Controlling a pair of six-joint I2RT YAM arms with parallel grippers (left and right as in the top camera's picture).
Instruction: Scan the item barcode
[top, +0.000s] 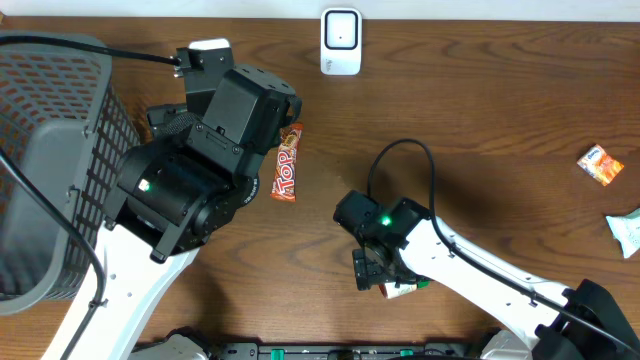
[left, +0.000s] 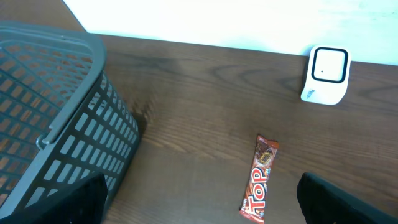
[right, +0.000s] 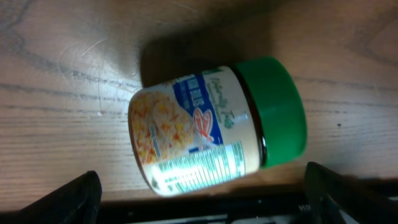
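A white scanner (top: 340, 42) (left: 326, 74) stands at the table's far edge. A red "Top" candy bar (top: 287, 162) (left: 260, 180) lies flat on the wood, just right of my left gripper (top: 222, 105) (left: 199, 205), which is open and holds nothing. A jar (right: 205, 130) with a green lid (right: 277, 112) lies on its side near the front edge, its printed label facing up. My right gripper (top: 378, 275) (right: 208, 199) hangs over it, open, with the fingers wide on either side and not touching it. In the overhead view the jar (top: 403, 289) is mostly hidden under that gripper.
A grey mesh basket (top: 60, 160) (left: 56, 124) stands at the left, close beside the left arm. An orange packet (top: 600, 165) and a pale wrapper (top: 625, 232) lie at the far right. The table's front edge runs right in front of the jar.
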